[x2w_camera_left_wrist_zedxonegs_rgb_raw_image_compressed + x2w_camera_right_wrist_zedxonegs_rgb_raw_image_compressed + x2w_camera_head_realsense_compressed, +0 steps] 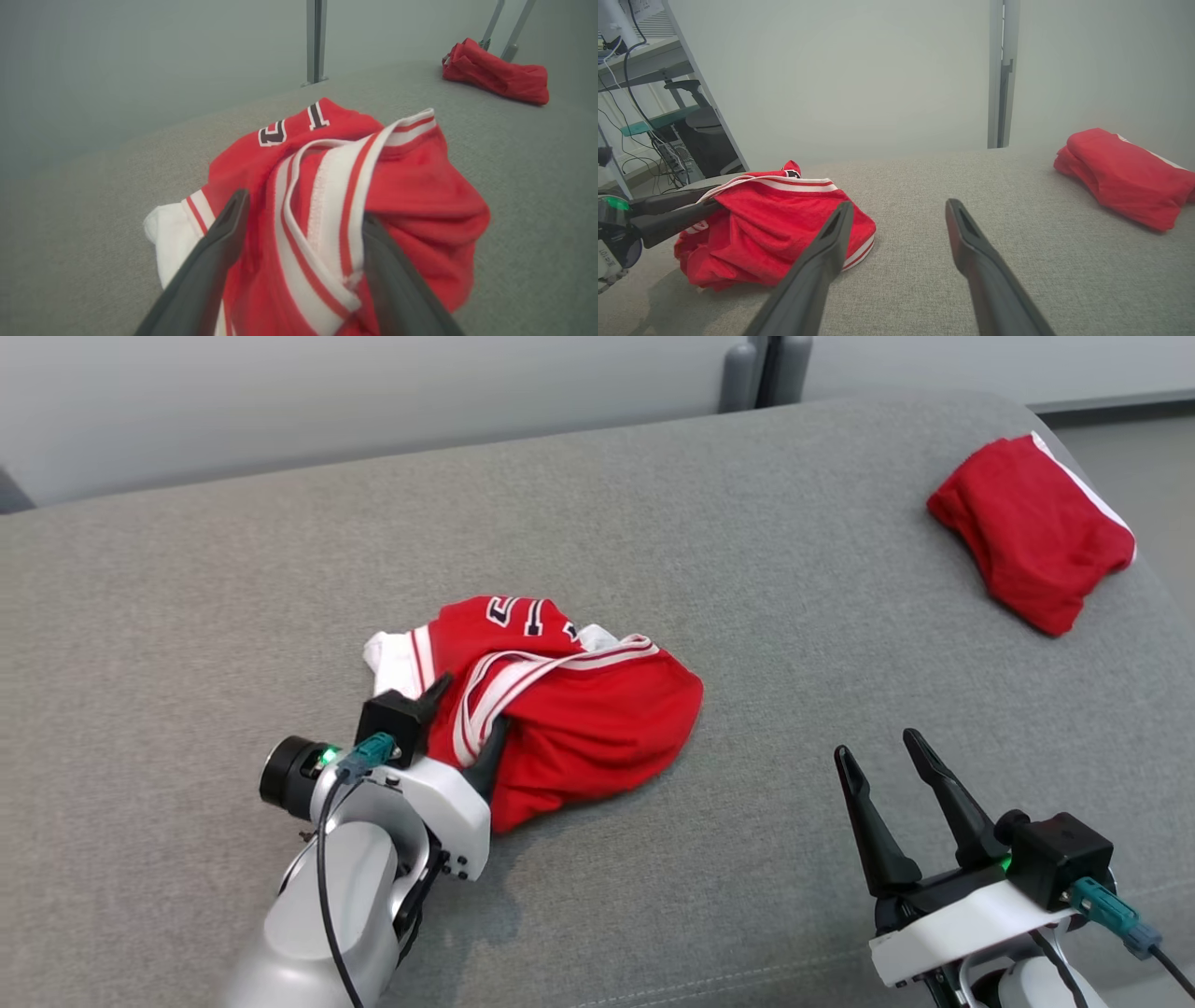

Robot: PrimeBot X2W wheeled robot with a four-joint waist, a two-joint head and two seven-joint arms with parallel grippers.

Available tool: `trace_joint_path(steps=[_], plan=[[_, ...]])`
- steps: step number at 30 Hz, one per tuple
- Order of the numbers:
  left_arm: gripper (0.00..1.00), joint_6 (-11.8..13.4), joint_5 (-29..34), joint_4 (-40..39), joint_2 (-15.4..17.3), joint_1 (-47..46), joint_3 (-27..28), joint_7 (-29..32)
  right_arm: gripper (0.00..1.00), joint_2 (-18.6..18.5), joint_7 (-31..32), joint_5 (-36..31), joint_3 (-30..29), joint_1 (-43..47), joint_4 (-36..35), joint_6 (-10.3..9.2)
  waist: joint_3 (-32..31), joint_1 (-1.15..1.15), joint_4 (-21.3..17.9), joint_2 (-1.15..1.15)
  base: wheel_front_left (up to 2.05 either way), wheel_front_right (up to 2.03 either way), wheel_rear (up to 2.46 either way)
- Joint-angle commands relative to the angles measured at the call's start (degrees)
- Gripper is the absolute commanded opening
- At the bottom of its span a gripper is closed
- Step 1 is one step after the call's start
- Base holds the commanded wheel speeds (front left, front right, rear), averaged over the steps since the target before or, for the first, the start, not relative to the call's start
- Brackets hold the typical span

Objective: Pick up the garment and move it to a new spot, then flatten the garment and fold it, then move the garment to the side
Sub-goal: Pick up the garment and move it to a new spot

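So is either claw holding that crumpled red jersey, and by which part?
No. The left gripper is open, fingers either side of the striped trim on the crumpled red jersey without pinching it; the right gripper is open and empty.

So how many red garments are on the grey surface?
2. A crumpled red jersey near the middle, by the left gripper; a folded red garment at the far right edge. Nothing seems hidden.

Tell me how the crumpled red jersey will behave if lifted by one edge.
Probably floppy: the jersey lies in soft bunched folds, so it would likely drape and unfurl. It is likely light, since the fabric looks thin. The striped trim loops loosely between the left gripper's open fingers, so it may snag there.
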Motion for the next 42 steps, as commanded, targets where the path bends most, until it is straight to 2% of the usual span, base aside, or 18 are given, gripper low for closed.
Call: trace_joint_path(steps=[1, 12, 19, 26, 32, 42], plan=[[1.00, 0.7, -0.9, -2.4, 0.9, -0.2, 2.1, -0.8, 1.00, -0.1, -0.7, -0.4, 0.7, -0.8, -1.3, 0.03, -1.0, 0.00, 1.0, 0.00, 0.00, 0.00, 0.00], [1.00, 3.9, -1.7, -22.9, 2.2, 12.6, 8.1, -0.8, 1.00, 0.1, -0.7, -0.5, 0.6, 1.2, -2.2, 0.03, -5.9, 0.00, 5.5, 0.00, 0.00, 0.00, 0.00], [1.00, 5.9, -4.5, -34.5, 1.4, 22.1, 12.4, -0.8, 1.00, 0.6, -0.7, -0.7, -1.2, 3.4, -3.6, 0.03, -8.2, 0.00, 7.6, 0.00, 0.00, 0.00, 0.00], [1.00, 7.3, -3.4, -38.3, 0.8, 29.1, 13.2, -0.8, 1.00, 1.5, -0.7, -1.5, -2.2, 5.3, -3.8, 0.03, -9.4, 0.00, 8.9, 0.00, 0.00, 0.00, 0.00], [1.00, 6.7, -0.9, -39.4, 0.7, 33.3, 12.0, -0.8, 1.00, 1.1, -0.7, -2.0, -3.6, 7.9, -2.7, 0.03, -10.0, 0.00, 10.2, 0.00, 0.00, 0.00, 0.00], [1.00, 6.0, 1.2, -39.0, 0.6, 33.8, 11.8, -0.8, 1.00, 1.4, -0.7, -2.1, -3.8, 7.9, -2.6, 0.03, -10.1, 0.00, 10.4, 0.00, 0.00, 0.00, 0.00]])
